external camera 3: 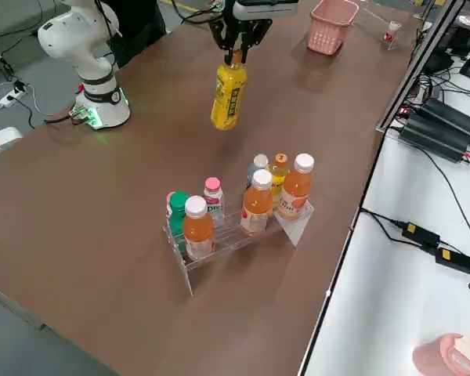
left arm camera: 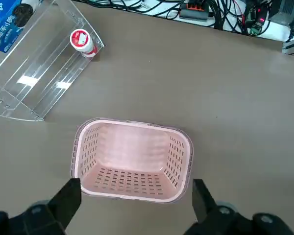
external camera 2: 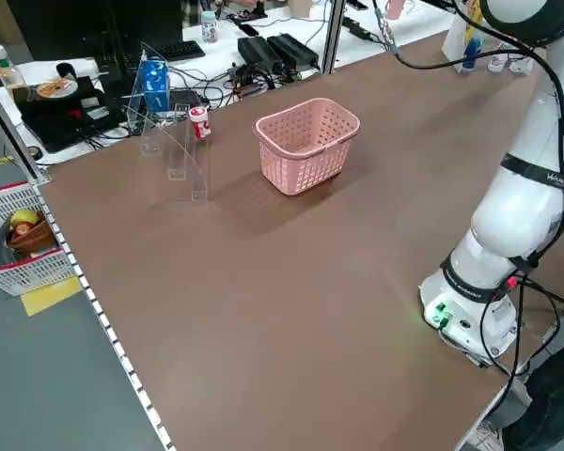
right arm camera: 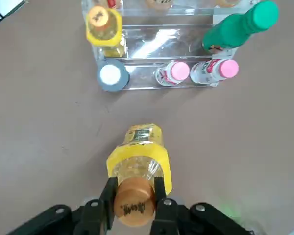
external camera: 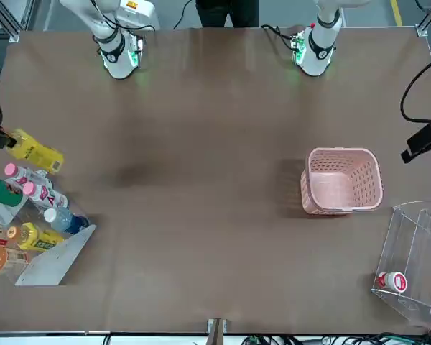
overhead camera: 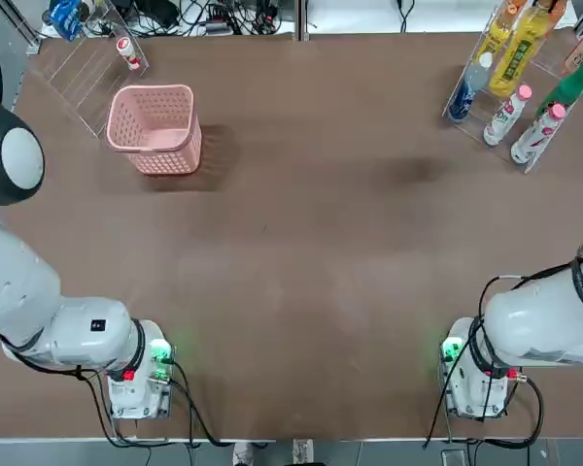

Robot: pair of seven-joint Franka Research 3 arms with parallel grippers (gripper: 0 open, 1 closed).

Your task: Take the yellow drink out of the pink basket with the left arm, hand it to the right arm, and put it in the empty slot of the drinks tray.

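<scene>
From my right side camera I get what the overhead view lacks: the right end effector [external camera 3: 236, 48], near the top centre of that frame, is clamped on the neck of the yellow drink [external camera 3: 229, 95], which hangs upright in the air above the bench [external camera 3: 102, 204], well short of the drinks tray [external camera 3: 233, 229] at the frame's middle. My right wrist camera confirms the grip, with both fingers [right arm camera: 160, 196] pressed either side of the brown cap, and the tray's bottles lie beyond it. In the front view the bottle shows only at the far left edge, tilted, just above the tray.

The left wrist camera looks straight down on the pink basket [left arm camera: 132, 160], which holds nothing, with the left end effector [left arm camera: 135, 204] spread wide above its near rim. In the overhead view the basket sits upper left, beside a clear rack [overhead camera: 87, 73].
</scene>
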